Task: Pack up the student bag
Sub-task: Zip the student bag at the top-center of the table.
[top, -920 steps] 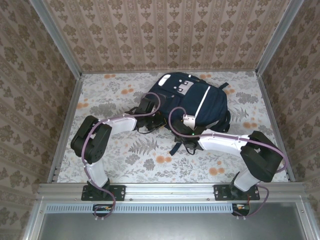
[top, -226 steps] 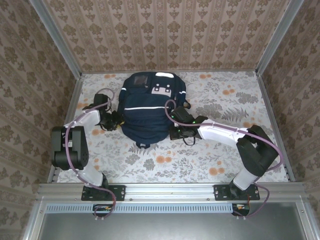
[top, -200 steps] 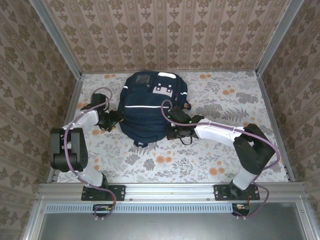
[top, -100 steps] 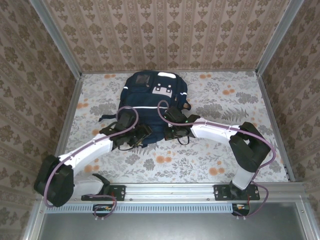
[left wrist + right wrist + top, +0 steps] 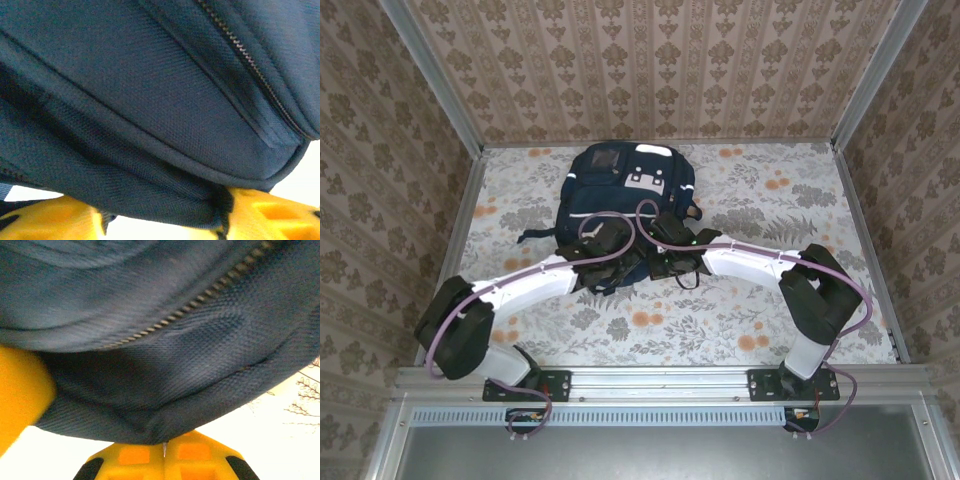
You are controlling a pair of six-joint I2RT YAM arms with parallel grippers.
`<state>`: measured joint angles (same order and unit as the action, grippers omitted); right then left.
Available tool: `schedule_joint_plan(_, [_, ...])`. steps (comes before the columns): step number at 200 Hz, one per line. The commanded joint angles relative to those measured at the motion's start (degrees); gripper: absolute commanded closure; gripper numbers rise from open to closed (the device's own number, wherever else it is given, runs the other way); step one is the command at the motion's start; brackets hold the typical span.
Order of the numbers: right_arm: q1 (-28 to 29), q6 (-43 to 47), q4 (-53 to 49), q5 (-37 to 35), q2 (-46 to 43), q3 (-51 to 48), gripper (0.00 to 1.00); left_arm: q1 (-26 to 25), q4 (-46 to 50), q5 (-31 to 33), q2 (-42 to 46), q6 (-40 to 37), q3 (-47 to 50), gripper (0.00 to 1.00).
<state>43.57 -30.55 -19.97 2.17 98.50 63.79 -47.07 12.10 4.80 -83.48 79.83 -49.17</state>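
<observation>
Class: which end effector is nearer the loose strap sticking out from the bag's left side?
Left. The left end effector sits at the student bag's near edge, right of the strap; the right end effector lies farther right.

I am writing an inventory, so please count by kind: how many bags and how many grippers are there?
navy-blue backpack: 1
grippers (left gripper, right gripper): 2
total: 3
</observation>
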Motion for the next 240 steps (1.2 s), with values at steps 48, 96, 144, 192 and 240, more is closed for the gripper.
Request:
schedule_joint_plan(48, [0.13,4.96,-1.36,-0.44,-3.45,0.11,1.00,0.37,10.75,8.08,2.06,1.28,-1.51,1.00])
schedule_joint_plan(96, [-4.45,9.96,-1.99,-2.06,-3.96,0.70,1.00,3.59,17.12,10.65,15.27,0.64,6.14,1.00])
schedule_joint_plan(144, [-11.55,12.43,-0.62,-2.34,-1.33,1.90,1.00,6.39,21.04,12.09,24.11,-1.24,8.56,1.00])
schedule_joint_plan(192, [-18.27,14.20,-0.73,-2.62,4.68,6.69,1.00,6.89,20.57,10.15,24.47,-1.87,9.18,1.00])
schedule_joint_plan(240, [-22.44,14.57,-1.93,-3.15,9.20,12.15,1.00,6.97,17.59,8.25,22.80,-4.22,7.46,1.00])
